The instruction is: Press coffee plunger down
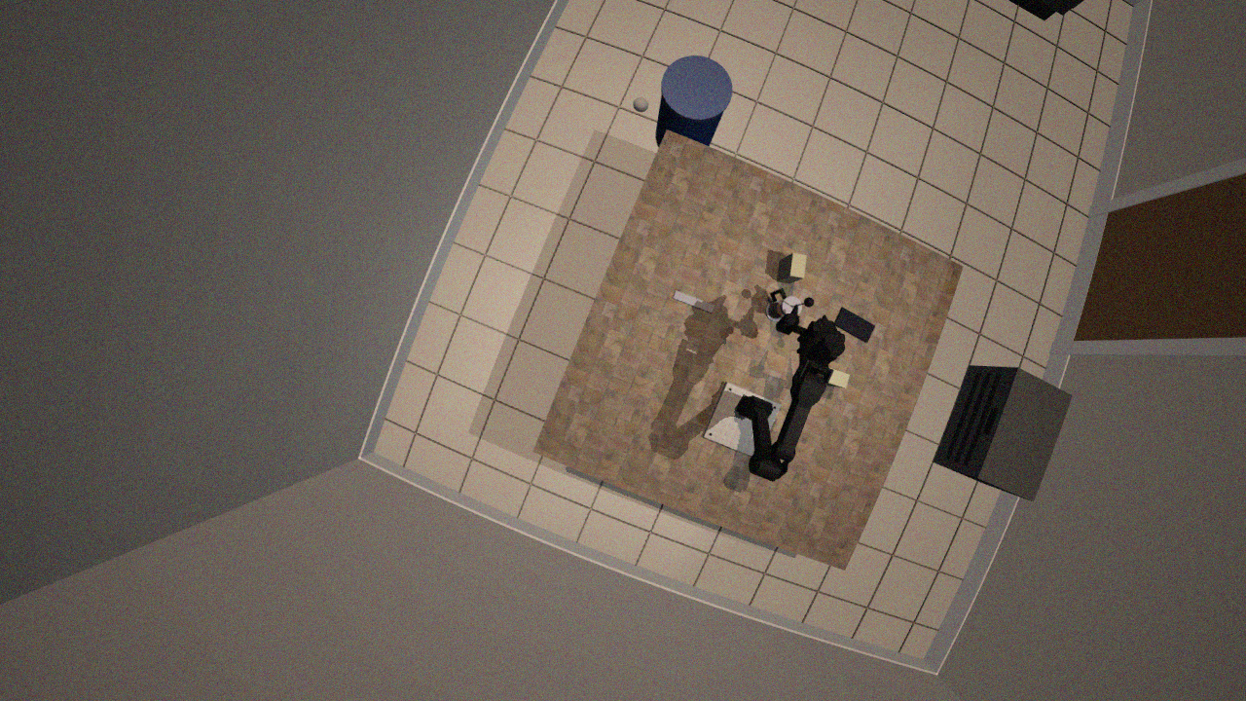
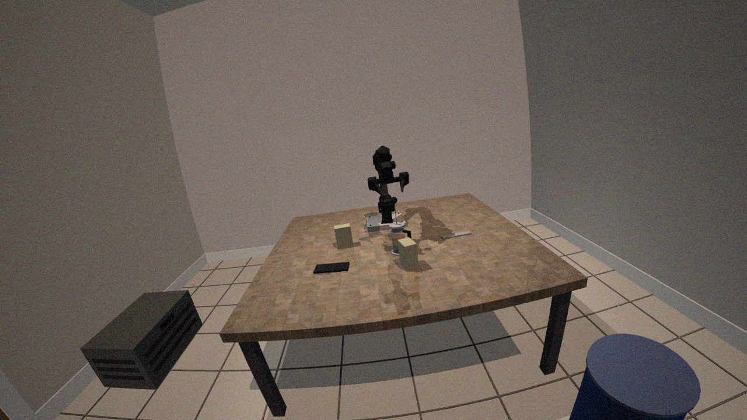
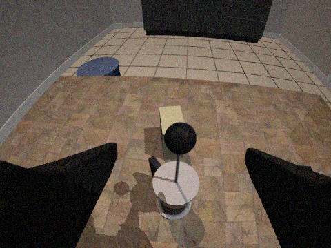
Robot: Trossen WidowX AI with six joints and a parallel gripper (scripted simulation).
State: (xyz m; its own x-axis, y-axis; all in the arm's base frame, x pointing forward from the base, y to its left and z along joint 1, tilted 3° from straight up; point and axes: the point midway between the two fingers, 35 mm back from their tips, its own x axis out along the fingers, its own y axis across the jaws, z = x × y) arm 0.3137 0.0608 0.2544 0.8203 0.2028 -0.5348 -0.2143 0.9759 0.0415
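Observation:
The coffee press [image 1: 790, 304] [image 2: 397, 224] [image 3: 174, 208] stands upright on the table, with a white lid [image 3: 165, 193], a glass body and a black handle. Its black ball knob [image 1: 808, 301] [image 2: 393, 199] [image 3: 180, 138] sits high above the lid on a thin rod [image 3: 177, 169], so the plunger is up. My gripper [image 2: 394, 192] [image 3: 182, 152] is open and empty, with its fingers wide apart. It is above the press in the exterior view. In the wrist view the knob shows between the fingertips, without contact. The exact height gap is hard to tell.
A beige block [image 1: 797, 265] [image 2: 408, 254] [image 3: 172, 117] stands close behind the press. Another beige block [image 1: 838, 378] [image 2: 343, 237] stands near the arm. A black slab [image 1: 855, 324] [image 2: 331, 268] and a light bar [image 1: 688, 299] [image 2: 456, 235] lie on the table [image 1: 609, 349] [image 2: 470, 292].

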